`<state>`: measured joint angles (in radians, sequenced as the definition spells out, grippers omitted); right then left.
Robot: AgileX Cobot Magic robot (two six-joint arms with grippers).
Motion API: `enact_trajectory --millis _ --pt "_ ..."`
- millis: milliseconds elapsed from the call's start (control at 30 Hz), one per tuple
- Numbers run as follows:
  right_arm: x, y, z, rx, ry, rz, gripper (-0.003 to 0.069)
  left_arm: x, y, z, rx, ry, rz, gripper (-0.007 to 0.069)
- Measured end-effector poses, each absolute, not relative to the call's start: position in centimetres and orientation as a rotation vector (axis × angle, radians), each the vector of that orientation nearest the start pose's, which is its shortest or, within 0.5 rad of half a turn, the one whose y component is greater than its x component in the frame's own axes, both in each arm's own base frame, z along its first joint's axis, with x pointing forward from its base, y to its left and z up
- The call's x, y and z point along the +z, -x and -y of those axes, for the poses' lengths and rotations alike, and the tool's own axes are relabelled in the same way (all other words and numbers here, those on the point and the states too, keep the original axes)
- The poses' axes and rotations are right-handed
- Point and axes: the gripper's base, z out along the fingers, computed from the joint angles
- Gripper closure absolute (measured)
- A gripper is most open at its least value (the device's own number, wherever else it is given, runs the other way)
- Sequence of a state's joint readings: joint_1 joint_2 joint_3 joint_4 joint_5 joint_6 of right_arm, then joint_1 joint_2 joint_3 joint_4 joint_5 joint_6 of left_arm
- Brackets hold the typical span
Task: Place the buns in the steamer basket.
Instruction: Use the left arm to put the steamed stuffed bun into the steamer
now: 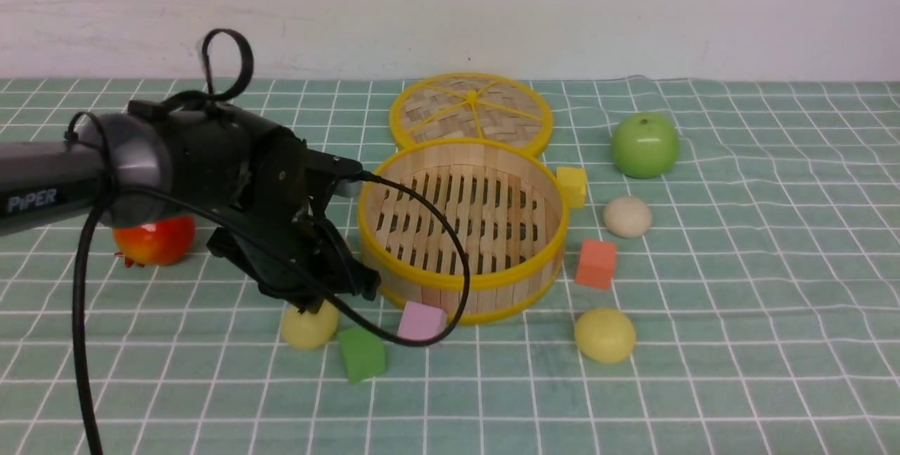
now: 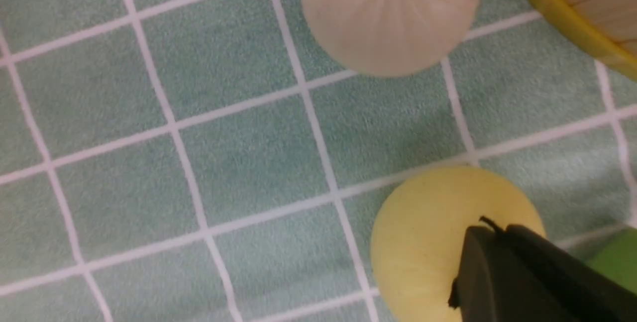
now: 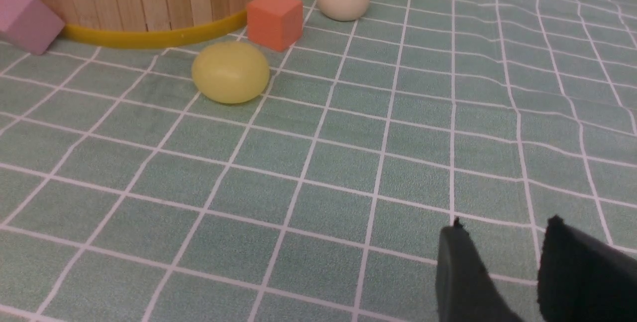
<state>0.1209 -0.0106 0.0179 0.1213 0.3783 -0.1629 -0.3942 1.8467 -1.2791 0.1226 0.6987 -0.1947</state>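
Front view: left gripper's [image 1: 318, 304] arm [image 1: 42, 184] apparently reads "PiPER".

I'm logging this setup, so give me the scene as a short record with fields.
basket: empty, no bun inside
lid: flat, behind the basket
buns: four, all on the cloth: left yellow bun, left cream bun, right cream bun, right yellow bun
left hand: shut, tips over the left yellow bun
right hand: open, nothing between its fingers, over the cloth
other: green apple, red fruit, yellow cube, orange cube, pink cube, green cube
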Motion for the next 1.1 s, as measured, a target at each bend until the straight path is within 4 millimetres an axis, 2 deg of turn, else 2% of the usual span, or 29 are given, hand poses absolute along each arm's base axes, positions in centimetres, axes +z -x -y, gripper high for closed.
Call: enact_trajectory --millis 67,167,200,333,467,567,667,700,733,767,900,1067,1100 --pt "17.4 -5.1 -1.0 0.091 0.19 -1.858 0.0419 21.6 -35.1 14.1 -0.047 -0.378 -2.695 0.0638" --pt "17.4 -5.1 -1.0 0.091 0.19 -1.858 0.0419 24.9 -34.1 14.5 -0.106 -0.382 -2.614 0.0638" --pt "17.4 -5.1 -1.0 0.091 0.19 -1.858 0.0419 25.1 -34.1 14.5 -0.109 -0.381 -2.608 0.0638" --pt "17.4 -5.1 -1.0 0.091 0.19 -1.858 0.0419 28.9 -33.4 15.3 -0.208 -0.421 -2.497 0.0638" --pt "17.4 -5.1 -1.0 0.091 0.19 -1.858 0.0419 30.1 -33.5 17.2 -0.265 -0.532 -2.386 0.0638" --pt "17.4 -5.1 -1.0 0.091 0.19 -1.858 0.0419 29.6 -34.0 18.7 -0.292 -0.581 -2.317 0.0638" --pt "17.4 -5.1 -1.0 0.091 0.19 -1.858 0.0419 27.1 -35.7 19.8 -0.296 -0.583 -2.303 0.0638" --pt "17.4 -5.1 -1.0 0.091 0.19 -1.858 0.0419 26.9 -35.8 19.8 -0.296 -0.582 -2.304 0.0638" --pt "17.4 -5.1 -1.0 0.091 0.19 -1.858 0.0419 25.2 -36.6 20.2 -0.291 -0.58 -2.312 0.0638" --pt "17.4 -5.1 -1.0 0.091 0.19 -1.858 0.0419 25.1 -36.7 20.2 -0.29 -0.577 -2.309 0.0638" --pt "17.4 -5.1 -1.0 0.091 0.19 -1.858 0.0419 22.2 -37.7 20.7 -0.279 -0.583 -2.344 0.0638" --pt "17.4 -5.1 -1.0 0.091 0.19 -1.858 0.0419 21.4 -37.9 20.8 -0.277 -0.584 -2.363 0.0585" --pt "17.4 -5.1 -1.0 0.091 0.19 -1.858 0.0419 21.4 -37.9 20.8 -0.286 -0.575 -2.363 0.0541"
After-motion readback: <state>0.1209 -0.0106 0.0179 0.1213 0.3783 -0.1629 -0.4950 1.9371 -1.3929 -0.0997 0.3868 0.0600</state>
